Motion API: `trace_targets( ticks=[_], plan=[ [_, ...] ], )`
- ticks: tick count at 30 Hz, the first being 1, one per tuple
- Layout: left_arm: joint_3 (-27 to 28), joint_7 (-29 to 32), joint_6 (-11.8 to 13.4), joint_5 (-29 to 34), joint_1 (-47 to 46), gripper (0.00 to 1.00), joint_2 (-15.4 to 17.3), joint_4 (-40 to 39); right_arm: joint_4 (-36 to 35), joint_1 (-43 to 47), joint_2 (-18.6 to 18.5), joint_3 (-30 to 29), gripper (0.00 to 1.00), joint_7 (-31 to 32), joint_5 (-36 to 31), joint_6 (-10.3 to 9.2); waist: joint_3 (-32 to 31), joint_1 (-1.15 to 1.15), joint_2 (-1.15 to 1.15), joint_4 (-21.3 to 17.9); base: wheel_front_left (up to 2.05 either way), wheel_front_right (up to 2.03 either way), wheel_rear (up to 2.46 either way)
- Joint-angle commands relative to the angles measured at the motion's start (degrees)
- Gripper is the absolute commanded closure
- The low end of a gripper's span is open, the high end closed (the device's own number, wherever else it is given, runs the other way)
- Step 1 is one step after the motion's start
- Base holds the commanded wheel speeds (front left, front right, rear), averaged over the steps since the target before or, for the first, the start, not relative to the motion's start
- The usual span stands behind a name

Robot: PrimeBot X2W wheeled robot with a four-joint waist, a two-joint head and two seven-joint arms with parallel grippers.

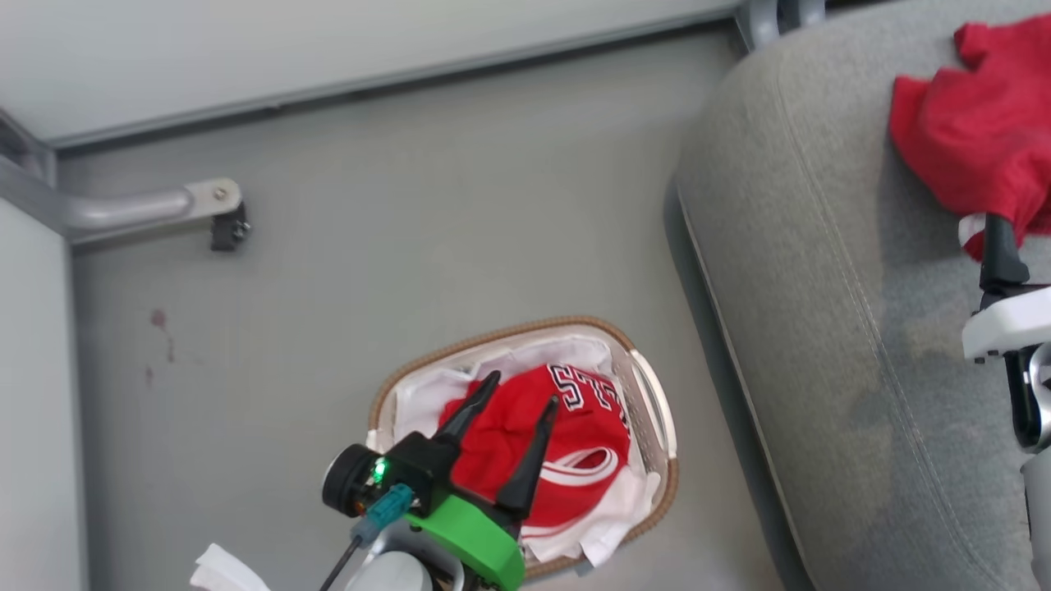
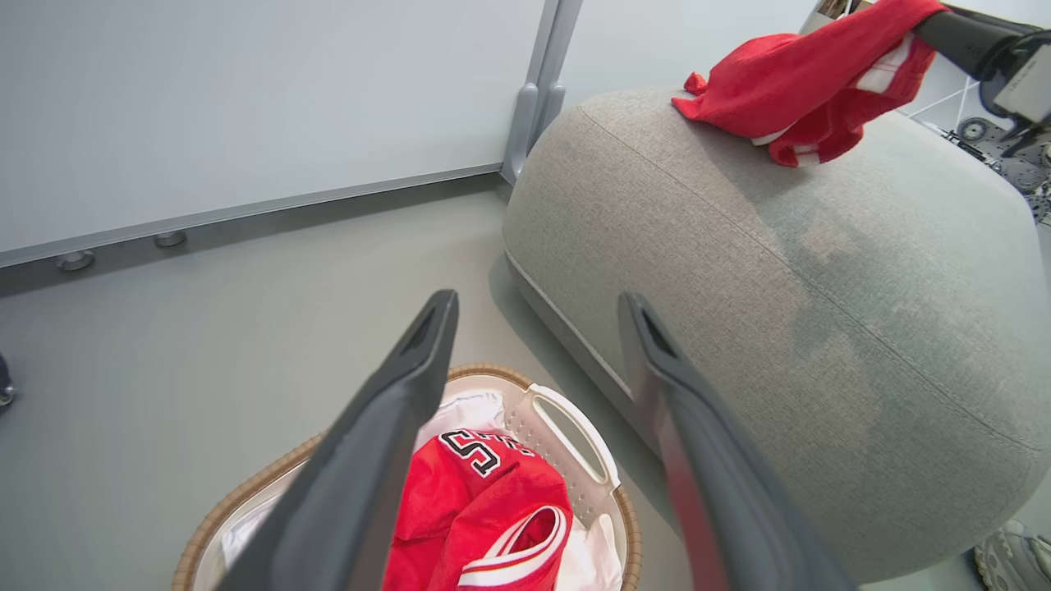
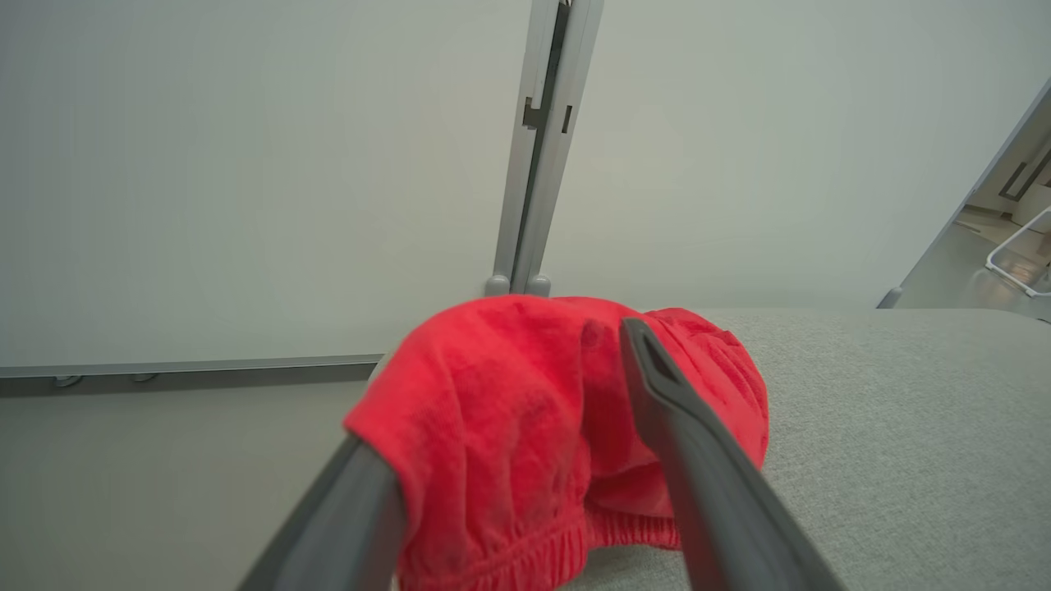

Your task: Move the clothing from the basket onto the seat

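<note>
Closest in, the left gripper (image 2: 538,300) hangs over the basket (image 1: 509,330) with its two dark fingers (image 2: 382,427) spread wide, released. In the head view their tips lie over the red jersey (image 1: 595,431); whether they touch it cannot be told. Biggest of all is the grey floor (image 1: 410,205), running back to pale wall panels (image 3: 246,164) joined by a grey metal post (image 3: 538,164). On it stands the seat (image 1: 821,328), a broad grey fabric cushion with rounded corners and stitched seams, at the robot's right, close beside the basket and apart from it. On the seat's far part lies a red garment (image 1: 977,131), bunched, with a bit of white trim showing at its near edge. Part of it rests on the cushion. Another part is draped over one finger of the right gripper (image 3: 538,336), whose fingers stand parted, not pinched together, so the cloth hangs hooked rather than squeezed. The basket, oval and white with a brown woven-look rim and side handles, stands on the floor. Inside, a white cloth lining (image 1: 427,398) is crumpled around the red jersey. That jersey lies heaped in the middle, with its white-and-navy lettering towards the far end and a white-striped opening towards the near end.
</note>
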Motion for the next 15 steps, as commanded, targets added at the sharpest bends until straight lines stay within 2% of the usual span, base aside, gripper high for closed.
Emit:
trace_targets(
  ticks=[1, 10, 15],
  plan=[
    [1.1, 0.0, -0.2, 0.7, 1.3, 0.00, -0.4, 0.1, 0.1, 1.4, -0.5, 0.1, 0.00, -0.3, -0.2, -0.08, -6.8, 0.00, 0.00, 4.8, 0.00, 0.00, 0.00],
    [9.2, 0.0, -0.2, 2.5, 4.4, 0.00, -0.8, 1.4, 5.3, 8.1, 1.2, -0.5, 0.00, -0.3, -2.9, -0.08, -11.4, 0.00, 0.00, 5.0, 0.00, 0.00, 0.00],
    [14.7, 0.0, 0.3, 3.5, 5.7, 0.00, -1.1, 2.2, 4.5, 12.2, 2.6, 0.2, 0.00, -0.3, -2.3, -0.08, -14.0, 0.00, 0.00, 4.8, 0.00, 0.00, 0.00]
  ],
)
